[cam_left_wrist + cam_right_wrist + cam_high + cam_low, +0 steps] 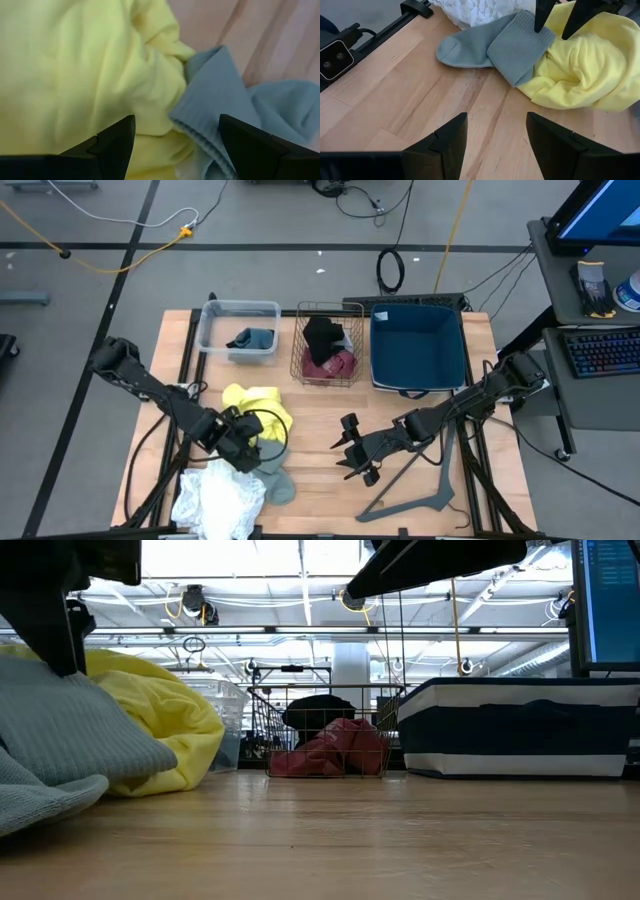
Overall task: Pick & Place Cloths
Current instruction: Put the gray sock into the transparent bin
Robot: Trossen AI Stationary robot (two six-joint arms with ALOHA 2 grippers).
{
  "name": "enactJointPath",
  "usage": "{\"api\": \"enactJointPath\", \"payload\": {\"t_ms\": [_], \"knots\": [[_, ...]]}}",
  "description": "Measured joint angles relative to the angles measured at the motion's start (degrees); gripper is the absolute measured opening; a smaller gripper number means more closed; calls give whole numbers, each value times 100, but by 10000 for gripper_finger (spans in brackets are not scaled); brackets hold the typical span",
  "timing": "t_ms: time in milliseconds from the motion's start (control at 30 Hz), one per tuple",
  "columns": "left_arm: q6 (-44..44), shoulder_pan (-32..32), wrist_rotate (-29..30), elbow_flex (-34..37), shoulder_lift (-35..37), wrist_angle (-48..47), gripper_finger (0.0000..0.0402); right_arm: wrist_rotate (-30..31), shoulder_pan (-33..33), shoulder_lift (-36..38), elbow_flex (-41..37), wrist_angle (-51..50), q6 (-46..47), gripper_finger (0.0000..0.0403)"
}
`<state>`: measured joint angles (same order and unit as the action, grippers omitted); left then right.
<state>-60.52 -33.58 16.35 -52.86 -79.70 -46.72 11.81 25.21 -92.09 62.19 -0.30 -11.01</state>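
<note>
- In the high view, the left gripper [247,442] covers part of the yellow cloth [262,408], so you cannot see all of where it meets the light grey cloth [277,483].
- The bottom edge of the high view cuts off the white cloth [218,500].
- In the low view, the left edge cuts off the light grey cloth, and it hides the lower part of the yellow cloth from you.
- The black cloth [321,335] partly hides the maroon-pink cloth [332,365] in the wire basket [300,358].
</note>
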Motion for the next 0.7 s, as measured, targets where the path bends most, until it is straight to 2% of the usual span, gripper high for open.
{"api": "enactJointPath", "payload": {"t_ms": [533, 700], "knots": [[-745, -319, -108, -2, -45, 58, 291, 0, 0, 0, 0, 0, 5, 196], [-620, -374, -255, -2, -329, 475, 291, 2, 0, 0, 0, 0, 5, 196]]}}
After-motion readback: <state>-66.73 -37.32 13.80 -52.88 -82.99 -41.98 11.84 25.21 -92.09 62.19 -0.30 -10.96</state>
